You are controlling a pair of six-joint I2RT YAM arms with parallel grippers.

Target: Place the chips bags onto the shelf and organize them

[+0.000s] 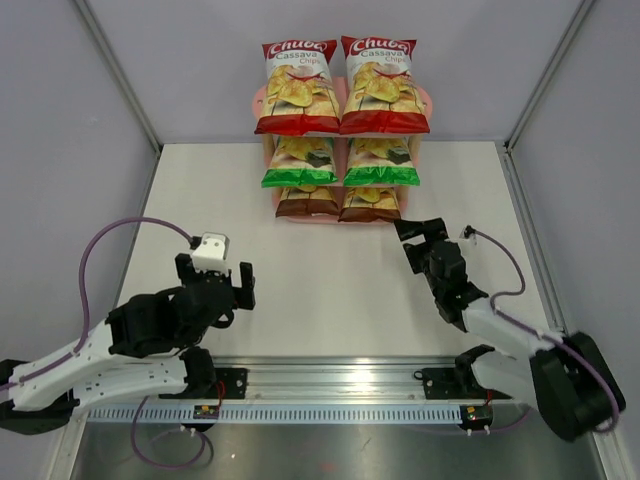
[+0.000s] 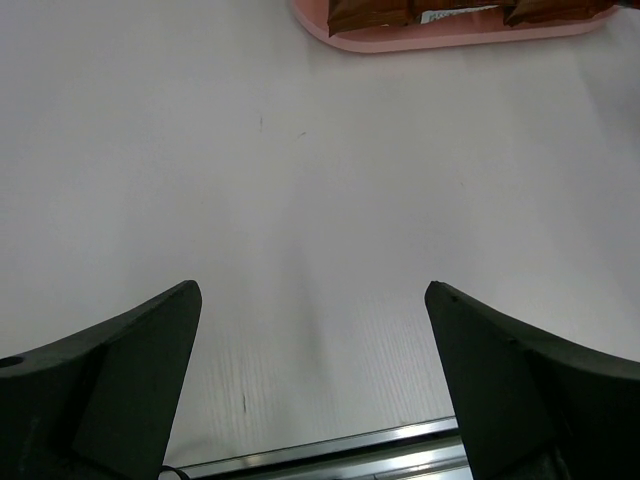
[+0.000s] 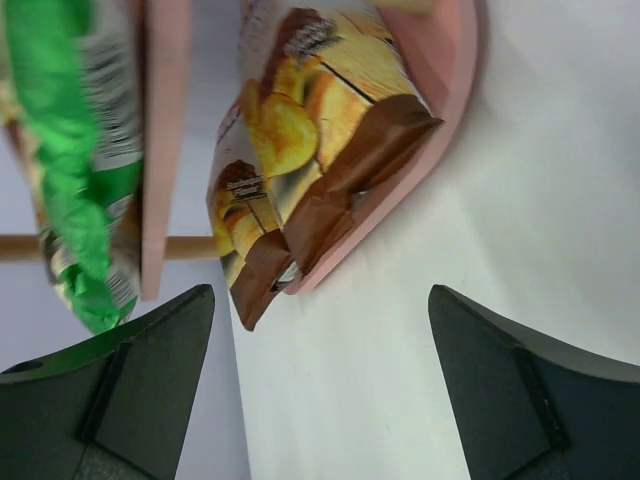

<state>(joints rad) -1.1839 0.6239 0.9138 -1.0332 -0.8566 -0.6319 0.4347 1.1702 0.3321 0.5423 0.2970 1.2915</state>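
Observation:
The pink shelf [image 1: 430, 100] stands at the far middle of the table with chips bags on all three tiers. Two red bags [image 1: 340, 85] sit on top, two green bags [image 1: 340, 163] in the middle and two dark brown bags [image 1: 338, 204] at the bottom. My right gripper [image 1: 422, 232] hovers just right of the bottom tier, open and empty. In its wrist view a brown bag [image 3: 320, 170] lies on the pink board [image 3: 445, 90], with a green bag [image 3: 70, 150] above. My left gripper [image 1: 215, 272] is open and empty over bare table, far from the shelf board [image 2: 450, 38].
A metal rail [image 1: 330, 378] carrying both arm bases runs along the near table edge. Grey enclosure walls [image 1: 70, 150] close in the left, right and back sides. A purple cable [image 1: 95, 250] loops off the left arm.

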